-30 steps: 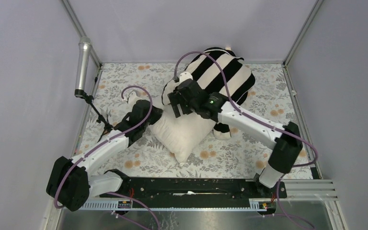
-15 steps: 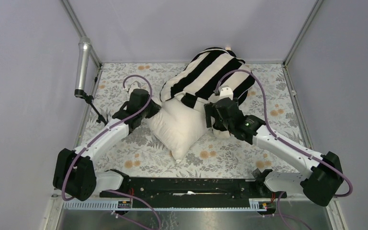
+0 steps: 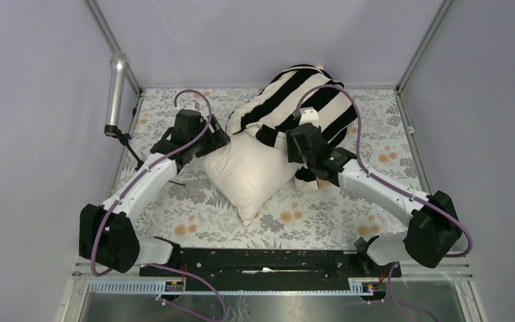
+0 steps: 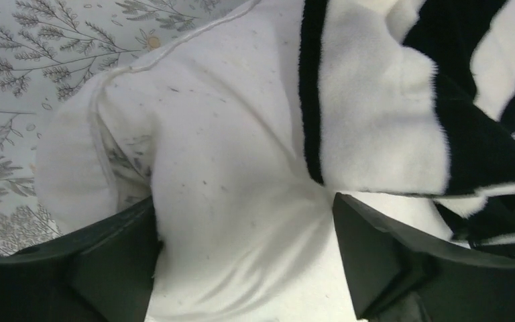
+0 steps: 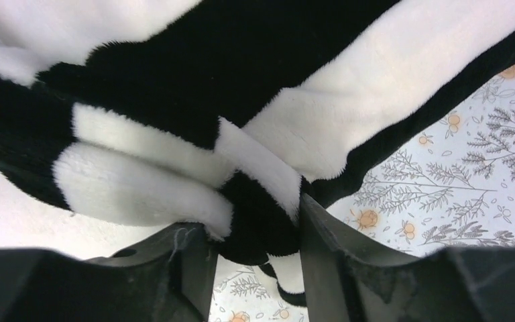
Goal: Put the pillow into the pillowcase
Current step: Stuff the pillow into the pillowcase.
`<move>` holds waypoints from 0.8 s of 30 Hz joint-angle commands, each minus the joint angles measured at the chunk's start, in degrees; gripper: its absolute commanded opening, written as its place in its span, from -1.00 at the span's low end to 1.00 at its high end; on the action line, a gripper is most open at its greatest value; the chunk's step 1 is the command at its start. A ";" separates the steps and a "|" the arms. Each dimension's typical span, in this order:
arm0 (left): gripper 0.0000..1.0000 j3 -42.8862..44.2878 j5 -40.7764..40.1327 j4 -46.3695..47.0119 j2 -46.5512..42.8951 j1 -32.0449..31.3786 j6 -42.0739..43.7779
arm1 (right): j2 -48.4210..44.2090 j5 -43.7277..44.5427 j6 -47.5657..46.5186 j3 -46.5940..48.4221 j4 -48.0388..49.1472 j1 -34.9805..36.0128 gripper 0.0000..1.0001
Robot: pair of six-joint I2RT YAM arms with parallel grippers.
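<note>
At centre frame, the pillow (image 3: 248,178) sits partly inside the pillowcase (image 3: 283,100); left jaws stand wide around the pillow's edge, right jaws apparently pinch a striped fold.

Pillow (image 3: 248,178) and pillowcase (image 3: 295,100) in the middle of the table cover (image 3: 322,218).
The pillow lies nearer, its far end under the pillowcase's edge; the pillowcase lies behind it, against the back wall. The left gripper (image 4: 245,228) straddles the pillow's left corner, and the right gripper (image 5: 255,228) has a fold of the pillowcase's near edge between its jaws. A microphone (image 3: 116,90) stands at the far left.
</note>
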 commanded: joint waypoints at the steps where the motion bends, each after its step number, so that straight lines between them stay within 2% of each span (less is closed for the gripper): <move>1: 0.97 0.70 6.17 -3.56 -9.59 -0.23 2.59 | 1.67 2.19 1.96 3.54 0.62 -0.44 -0.08; 3: 0.98 -0.34 6.33 -6.80 -13.46 -0.24 3.08 | 1.86 1.60 2.75 3.69 0.22 -0.41 -0.19; 6: 0.98 -3.66 7.67 -10.86 -17.99 -0.75 2.98 | 2.55 0.67 3.31 4.91 -1.25 -0.44 -0.53; 8: 0.98 -6.96 7.63 -12.39 -21.25 -2.71 2.07 | 2.85 0.41 3.68 5.82 -2.86 -0.45 -0.71; 11: 0.97 -12.20 7.47 -12.42 -24.27 -8.16 -1.10 | 1.98 -0.44 3.94 5.48 -3.67 -0.39 -0.83; 15: 0.97 -18.88 5.77 -5.28 -24.10 -16.72 -8.02 | 1.15 -0.86 4.35 5.67 -5.53 -0.44 -0.96; 19: 0.91 -24.61 6.94 16.48 -17.81 -19.76 -15.90 | 0.58 -3.70 5.68 7.37 -8.82 -0.12 -1.00; 21: 0.64 -24.77 2.48 24.65 -11.55 -19.50 -19.18 | 0.34 -6.71 8.08 10.01 -10.78 3.30 -1.00; 22: 0.37 -23.65 0.39 27.98 -8.25 -18.95 -20.04 | 0.50 -7.48 8.79 11.45 -11.04 7.42 -1.00; 24: -0.48 -20.31 -4.24 33.14 -1.52 -18.38 -21.28 | 2.26 -10.15 11.70 15.65 -12.38 15.94 -1.00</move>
